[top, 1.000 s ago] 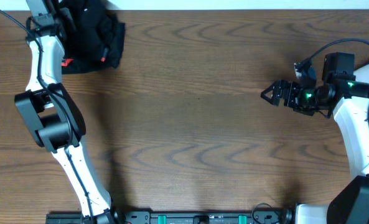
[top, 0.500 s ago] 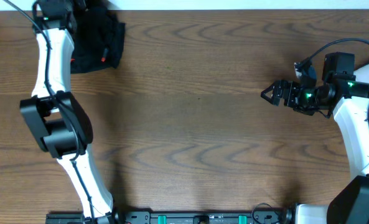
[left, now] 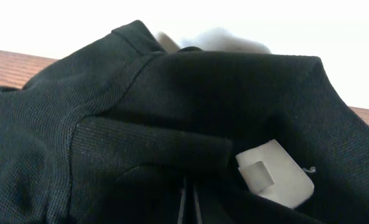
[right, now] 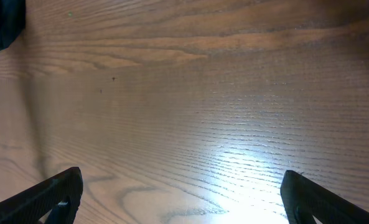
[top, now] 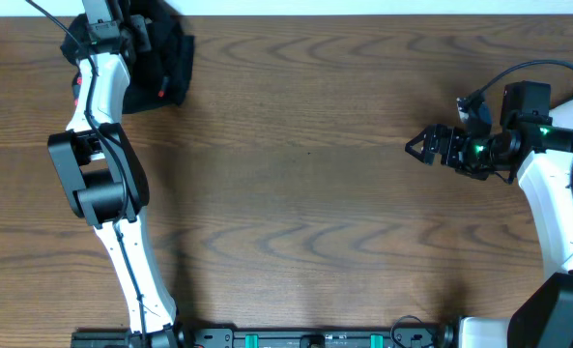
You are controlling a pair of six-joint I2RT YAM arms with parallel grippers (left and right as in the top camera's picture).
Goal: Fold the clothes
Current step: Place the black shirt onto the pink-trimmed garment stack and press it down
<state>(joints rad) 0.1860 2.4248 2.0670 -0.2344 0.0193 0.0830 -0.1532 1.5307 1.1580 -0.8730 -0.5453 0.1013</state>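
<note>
The clothes (top: 165, 60) lie bunched in a black heap at the far left corner of the table (top: 305, 193). The left gripper (top: 122, 31) is buried in the heap. Black fabric and a white label (left: 274, 174) fill its wrist view, and its jaws stand shut. The right gripper (top: 416, 145) hovers spread wide, empty, on the right side, well apart. The step appears to be fetching a garment. Next it needs pulling to mid-table and spreading flat.

Overhead looks straight down; left wrist seemingly nearly touches clothes (left: 109, 124); right wrist looks down at table (right: 203, 93) from well above.
</note>
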